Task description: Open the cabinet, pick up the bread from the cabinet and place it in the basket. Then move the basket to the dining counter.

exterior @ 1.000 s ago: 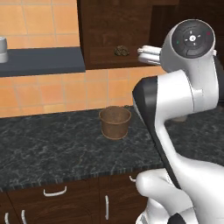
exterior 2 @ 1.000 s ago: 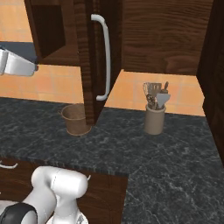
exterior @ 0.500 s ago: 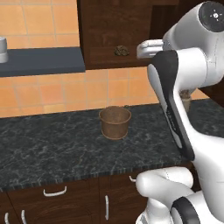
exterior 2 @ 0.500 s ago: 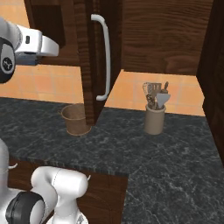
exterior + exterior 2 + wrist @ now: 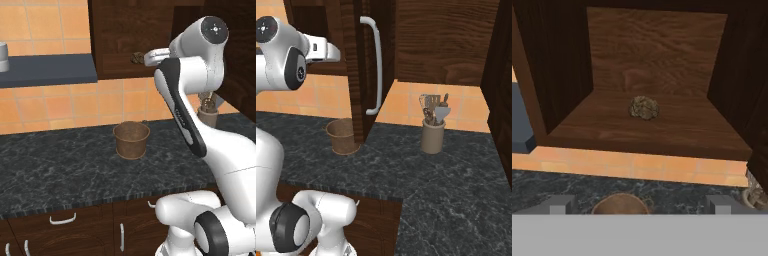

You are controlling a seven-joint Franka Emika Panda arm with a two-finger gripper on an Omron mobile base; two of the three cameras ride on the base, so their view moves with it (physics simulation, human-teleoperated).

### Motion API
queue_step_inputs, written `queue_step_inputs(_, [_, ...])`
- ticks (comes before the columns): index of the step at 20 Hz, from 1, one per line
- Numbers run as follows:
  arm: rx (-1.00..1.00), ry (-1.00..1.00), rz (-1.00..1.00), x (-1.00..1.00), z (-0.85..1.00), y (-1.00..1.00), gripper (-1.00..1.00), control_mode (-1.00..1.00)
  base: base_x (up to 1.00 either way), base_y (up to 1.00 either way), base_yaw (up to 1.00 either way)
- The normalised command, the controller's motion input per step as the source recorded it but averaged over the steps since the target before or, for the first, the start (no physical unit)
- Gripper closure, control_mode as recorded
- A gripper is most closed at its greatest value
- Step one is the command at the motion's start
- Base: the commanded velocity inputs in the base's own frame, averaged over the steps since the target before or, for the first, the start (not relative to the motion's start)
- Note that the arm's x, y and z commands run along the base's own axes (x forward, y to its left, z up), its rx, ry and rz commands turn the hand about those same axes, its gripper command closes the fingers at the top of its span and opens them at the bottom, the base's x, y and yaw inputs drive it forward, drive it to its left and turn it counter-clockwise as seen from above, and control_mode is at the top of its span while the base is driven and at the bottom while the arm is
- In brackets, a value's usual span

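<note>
The cabinet (image 5: 125, 30) stands open, its door (image 5: 352, 60) swung out with the long silver handle (image 5: 376, 65). The bread (image 5: 644, 107), a small brown lump, lies on the cabinet shelf (image 5: 662, 132); it also shows as the bread (image 5: 136, 57) just left of my hand. My gripper (image 5: 639, 205) is open in front of the shelf, short of the bread, with nothing between its fingertips (image 5: 559, 205). The round brown basket (image 5: 131, 140) sits on the black counter below the opening, seen also as the basket (image 5: 342, 136). The dining counter is out of view.
A tan crock (image 5: 432, 136) of utensils stands on the black marbled counter (image 5: 421, 175) to the right of the door. A grey shelf (image 5: 47, 70) juts from the tiled wall at the left. Low cabinets with curved handles (image 5: 62, 218) run under the counter.
The arm has swung up and carried the hand in towards the cabinet opening, closer to the bread. The jaws stay wide. Basket and bread have not moved.
</note>
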Motion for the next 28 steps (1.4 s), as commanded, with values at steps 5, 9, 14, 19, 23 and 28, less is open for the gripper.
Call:
queue_step_inputs(5, [-0.04, 0.11, -0.01, 0.78, -0.08, -0.04, -1.0, -1.0, 0.0, 0.0, 0.0])
queue_step_inputs(9, [0.0, 0.15, 0.0, 1.0, 0.0, 0.01, -1.0, -1.0, 0.0, 0.0, 0.0])
queue_step_inputs(14, [0.0, 0.02, 0.0, 0.92, -0.1, 0.06, -1.0, -1.0, 0.0, 0.0, 0.0])
queue_step_inputs(19, [0.0, 0.0, 0.0, 0.63, -0.4, 0.0, -1.0, -1.0, 0.0, 0.0, 0.0])
queue_step_inputs(23, [0.0, -0.06, 0.0, 0.49, -0.13, 0.0, -1.0, -1.0, 0.0, 0.0, 0.0])
queue_step_inputs(28, [0.0, -0.04, 0.0, 0.5, 0.16, 0.05, -1.0, -1.0, 0.0, 0.0, 0.0])
